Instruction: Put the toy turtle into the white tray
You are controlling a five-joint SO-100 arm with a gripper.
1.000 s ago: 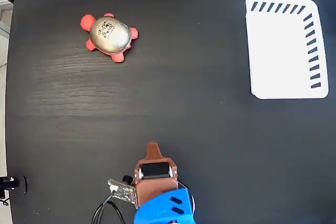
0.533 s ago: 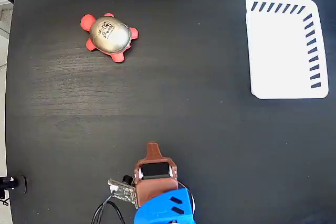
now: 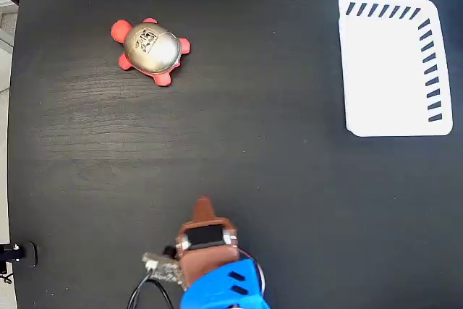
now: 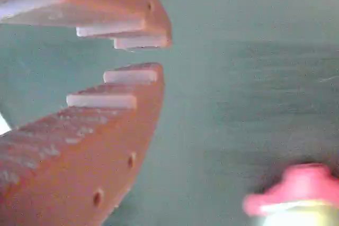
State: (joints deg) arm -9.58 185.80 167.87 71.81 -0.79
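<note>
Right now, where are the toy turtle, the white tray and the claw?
toy turtle (image 3: 151,47), fixed view, middle of its shell.
white tray (image 3: 387,70), fixed view, bare flat floor.
claw (image 4: 151,55), wrist view, gap between fingertips.

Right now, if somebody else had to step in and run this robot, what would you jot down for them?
Gripper: jaws slightly apart, holding nothing, low at the bottom edge of the fixed view.
Toy turtle: on the black table, upper left in the fixed view, untouched; its red edge shows at the bottom right of the wrist view.
White tray: upper right, nothing in it, far from the turtle.
Done: nothing picked up yet.
Left: reach the turtle, grasp it, carry it across, release it in the tray.
</note>
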